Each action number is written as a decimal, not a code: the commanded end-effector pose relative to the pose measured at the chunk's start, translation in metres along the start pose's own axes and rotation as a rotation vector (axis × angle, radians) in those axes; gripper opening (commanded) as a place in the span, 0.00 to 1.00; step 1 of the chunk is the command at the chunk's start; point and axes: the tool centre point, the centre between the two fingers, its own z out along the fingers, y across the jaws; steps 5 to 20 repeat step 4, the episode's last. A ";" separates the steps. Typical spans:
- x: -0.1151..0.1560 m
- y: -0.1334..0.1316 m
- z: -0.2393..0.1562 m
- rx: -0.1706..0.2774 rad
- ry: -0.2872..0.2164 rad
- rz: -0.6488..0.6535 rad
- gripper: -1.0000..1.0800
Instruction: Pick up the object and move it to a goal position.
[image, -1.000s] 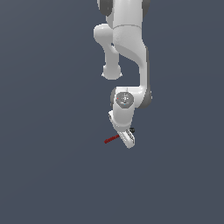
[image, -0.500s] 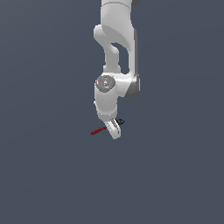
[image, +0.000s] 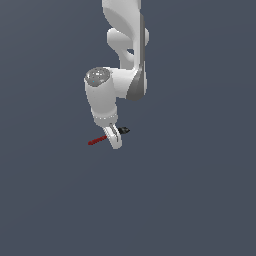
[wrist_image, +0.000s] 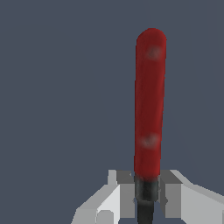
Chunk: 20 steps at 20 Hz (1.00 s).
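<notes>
The object is a thin stick-like tool with a red handle, a dark shaft and a black knobby head. In the exterior view it lies roughly level, its handle sticking out toward that view's left. My gripper is shut on its shaft, with the white fingers hiding the middle part. In the wrist view the red handle reaches away from the gripper, and the dark shaft is pinched between the two grey pads. The head is out of sight there.
The white arm comes down from above in the exterior view. Behind everything lies a plain dark grey-blue surface.
The arm has swung toward the exterior view's left, carrying the tool with it. The grip on the shaft has stayed the same.
</notes>
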 end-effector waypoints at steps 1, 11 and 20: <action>0.006 0.005 -0.007 -0.001 0.000 -0.002 0.00; 0.008 0.006 -0.009 -0.001 0.000 -0.002 0.00; 0.008 0.006 -0.009 -0.001 0.000 -0.002 0.00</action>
